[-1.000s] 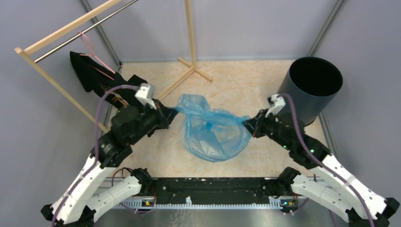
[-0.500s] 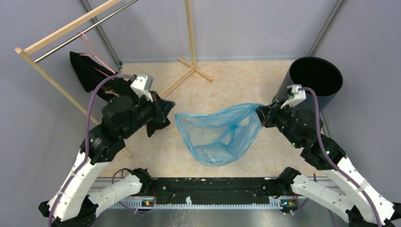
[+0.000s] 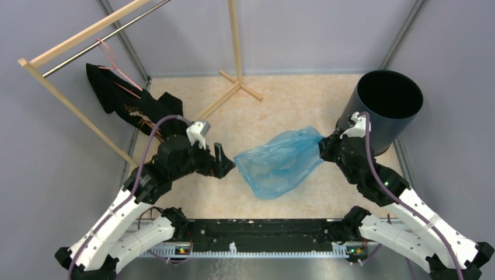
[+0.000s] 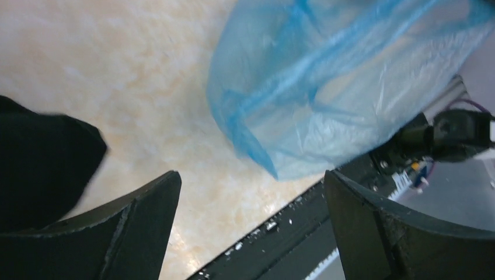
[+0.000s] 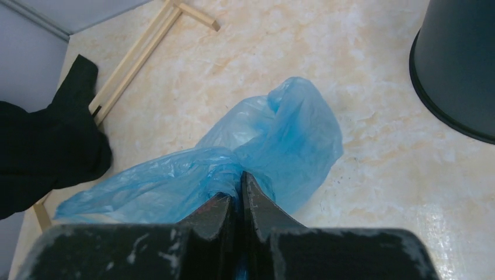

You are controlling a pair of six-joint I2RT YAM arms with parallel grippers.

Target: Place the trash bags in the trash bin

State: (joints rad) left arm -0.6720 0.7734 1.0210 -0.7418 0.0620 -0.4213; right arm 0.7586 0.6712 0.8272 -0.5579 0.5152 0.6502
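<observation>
Found right gripper [image 3: 323,146] pinched fully shut on a gathered edge of the light-blue trash bag [image 3: 279,164], just beside the trash bin [image 3: 385,133] at its left wall in the overhead view. Noted bag extending leftward from the bin, wholly outside it. Found left gripper [image 3: 224,161] spread wide, holding nothing, just off the bag's end farthest from the bin. Recorded bin upright.
</observation>
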